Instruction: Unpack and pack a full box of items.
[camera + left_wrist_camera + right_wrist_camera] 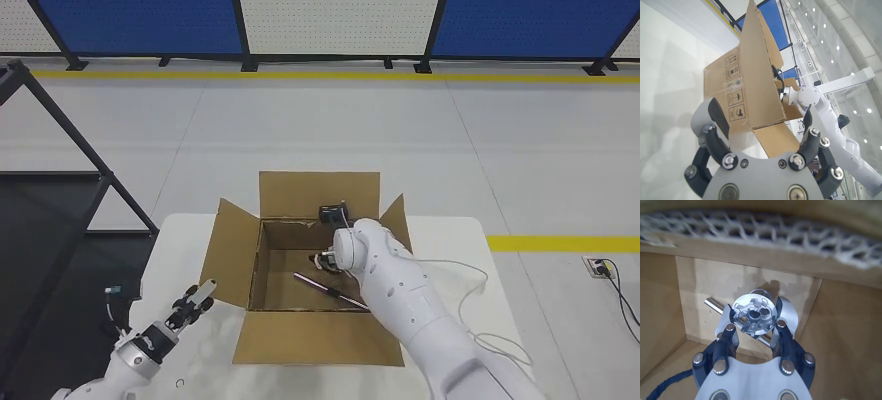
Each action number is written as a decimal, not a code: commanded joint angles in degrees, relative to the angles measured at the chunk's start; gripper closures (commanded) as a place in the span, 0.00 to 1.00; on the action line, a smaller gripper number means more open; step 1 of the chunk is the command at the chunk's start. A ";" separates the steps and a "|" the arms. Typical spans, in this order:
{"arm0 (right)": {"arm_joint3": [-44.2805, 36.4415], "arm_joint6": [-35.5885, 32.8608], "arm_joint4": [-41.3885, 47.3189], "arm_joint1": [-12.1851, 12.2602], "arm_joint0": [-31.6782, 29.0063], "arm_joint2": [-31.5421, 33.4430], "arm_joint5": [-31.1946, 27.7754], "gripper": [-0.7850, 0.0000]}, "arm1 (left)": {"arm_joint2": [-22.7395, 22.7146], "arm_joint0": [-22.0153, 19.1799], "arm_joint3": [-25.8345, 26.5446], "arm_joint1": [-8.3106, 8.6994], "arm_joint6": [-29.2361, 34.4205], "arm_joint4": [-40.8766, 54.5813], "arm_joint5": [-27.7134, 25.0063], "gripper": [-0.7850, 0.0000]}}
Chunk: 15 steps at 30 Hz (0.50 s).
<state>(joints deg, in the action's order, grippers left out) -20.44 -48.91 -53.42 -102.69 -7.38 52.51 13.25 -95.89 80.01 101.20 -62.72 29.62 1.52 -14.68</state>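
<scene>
Closest to us, the right claw (754, 311) is closed across a round grey metal disc with a notched face (755, 318). One pad sits on each side of the rim, and the notched face is turned up toward the wrist. We judge the disc to be stiff and heavy for its bulk, with a smooth rim that could slip. A hold square across the widest part of the rim, as it is now, looks the safest. The notches and centre hole offer little for flat pads.

Just below the disc, a polished steel rod (712, 305) lies slantwise on the floor of the brown cardboard box (702, 275). We cannot tell whether the disc touches it. We expect the rod to roll and to be slick, so it is best pinched near its middle.

Near the right wrist, white paper mesh (753, 232) hangs along the box wall.

Well apart from all this, the left claw (762, 111) is spread wide and empty over the white table (190, 240). It sits just outside the box's side flap.
</scene>
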 commanded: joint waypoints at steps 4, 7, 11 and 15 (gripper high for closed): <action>-5.44 -0.03 -2.18 0.97 -1.16 0.26 -0.71 1.00 | -1.42 0.74 1.16 0.07 0.35 3.11 -0.48 0.00; -11.80 -1.09 -4.28 2.25 -3.33 1.00 -1.33 1.00 | -2.88 1.26 1.91 0.18 1.20 5.60 -0.99 0.00; -26.64 -4.34 -9.71 4.83 -9.72 2.94 -0.65 1.00 | -5.52 2.29 2.93 0.31 2.46 10.64 -2.25 0.00; -48.90 -10.94 -17.71 8.09 -20.89 6.73 -1.45 1.00 | -8.57 3.43 3.33 0.43 4.24 17.31 -3.04 0.00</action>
<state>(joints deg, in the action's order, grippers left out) -59.83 -57.18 -68.13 -95.64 -23.88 57.91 12.39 -103.43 83.12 104.52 -62.33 33.28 16.48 -17.61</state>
